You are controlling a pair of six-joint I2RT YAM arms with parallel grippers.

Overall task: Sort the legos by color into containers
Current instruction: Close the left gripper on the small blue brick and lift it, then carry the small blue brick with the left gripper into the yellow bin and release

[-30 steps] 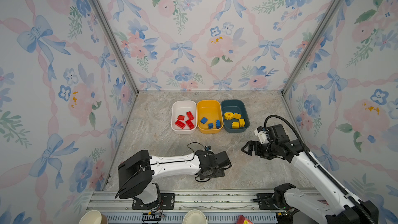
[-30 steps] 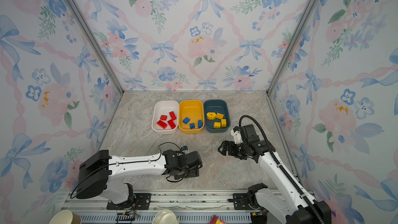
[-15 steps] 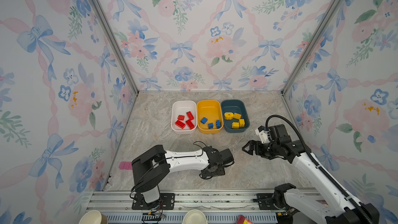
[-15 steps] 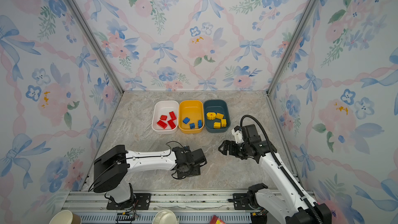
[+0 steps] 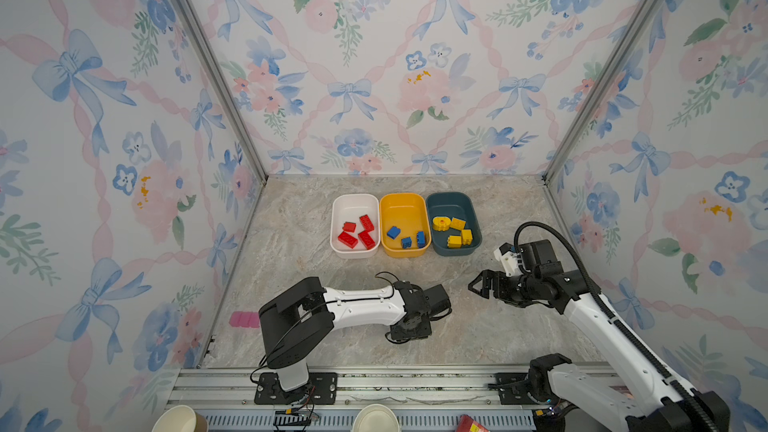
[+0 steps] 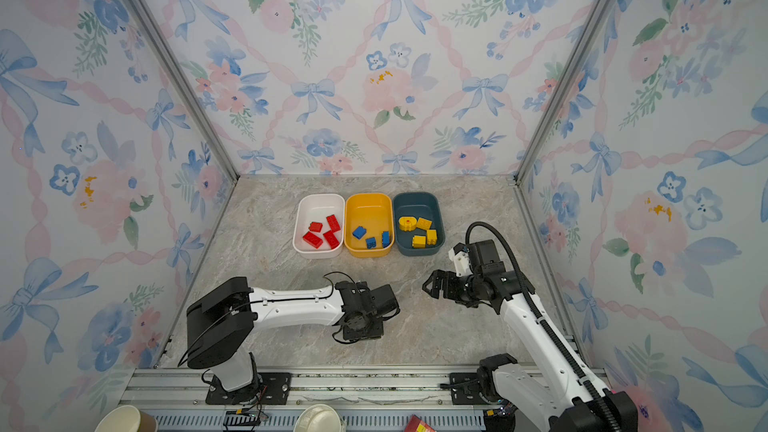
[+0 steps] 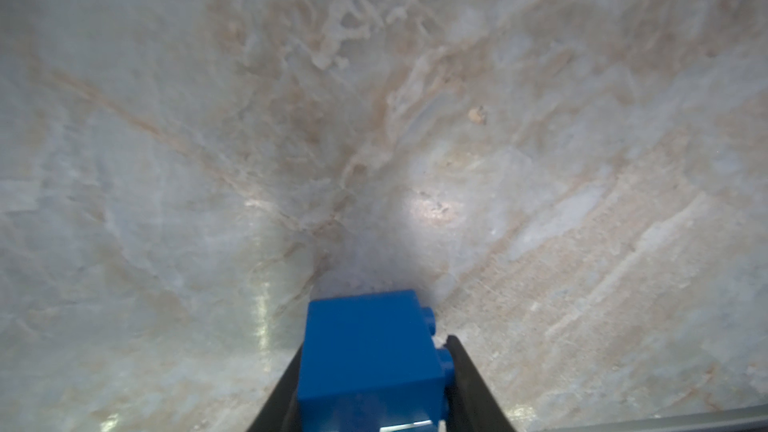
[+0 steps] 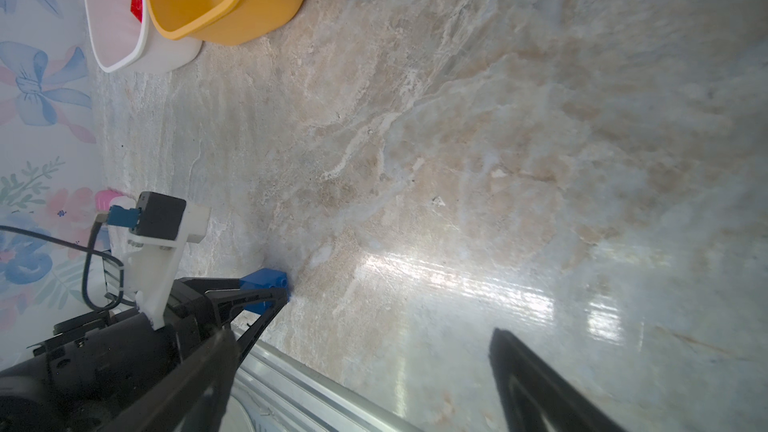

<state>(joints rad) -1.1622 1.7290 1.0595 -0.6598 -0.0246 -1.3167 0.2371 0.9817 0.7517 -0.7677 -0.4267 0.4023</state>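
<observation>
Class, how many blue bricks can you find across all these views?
4. Three blue bricks lie in the yellow-orange tub; the fourth blue brick sits between the left gripper's jaws. Others may be hidden.

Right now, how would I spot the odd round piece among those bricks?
Three tubs sit in a row near the back wall; take the dark teal tub at the right end. Among its boxy yellow bricks, the round yellow piece alone shows a red dot.
</observation>
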